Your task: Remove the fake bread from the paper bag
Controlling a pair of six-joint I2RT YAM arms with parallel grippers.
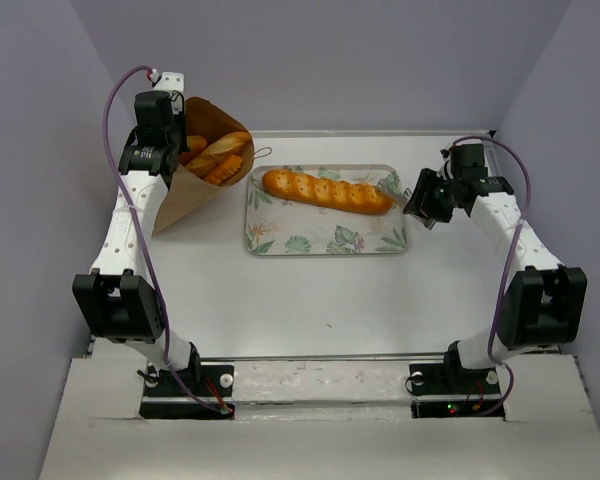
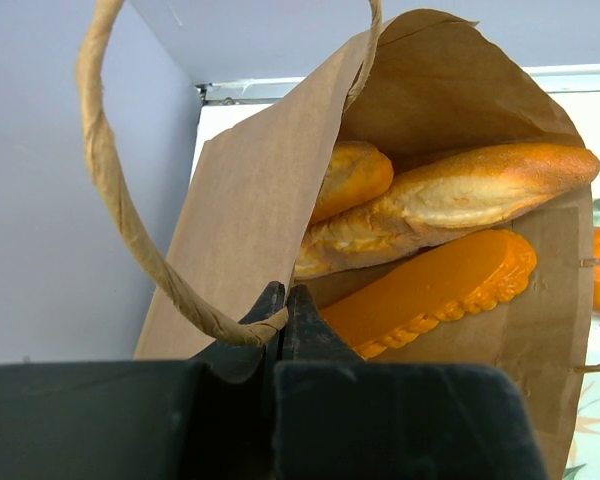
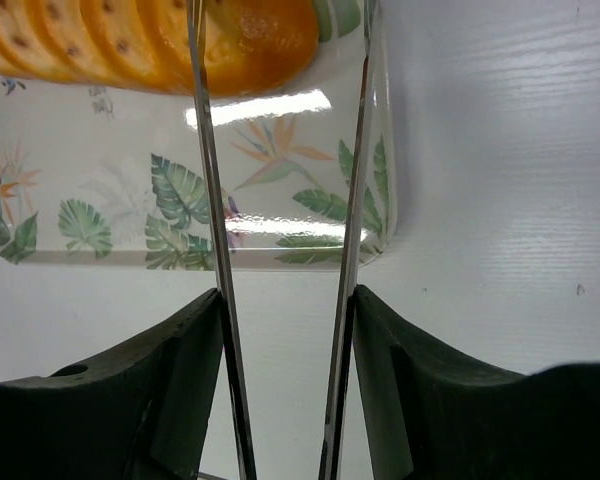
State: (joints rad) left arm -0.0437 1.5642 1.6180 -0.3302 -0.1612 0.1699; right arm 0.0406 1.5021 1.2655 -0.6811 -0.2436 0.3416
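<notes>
The brown paper bag (image 1: 183,195) lies at the back left, its mouth open toward the tray. Several glossy golden loaves of fake bread (image 1: 220,155) stick out of it; they also show in the left wrist view (image 2: 460,195). My left gripper (image 1: 175,145) is shut on the bag's rim (image 2: 250,200) and its twisted loop handle (image 2: 115,200), with the jaws together (image 2: 283,300). One more loaf (image 1: 325,190) lies on the leaf-patterned tray (image 1: 325,240). My right gripper (image 1: 422,200) holds metal tongs (image 3: 208,180) with their arms spread, just off the loaf's right end (image 3: 250,40).
The tray's right edge lies under the tong tips. Grey walls stand close on the left, back and right. Bare white table (image 1: 330,300) lies between the tray and the arm bases.
</notes>
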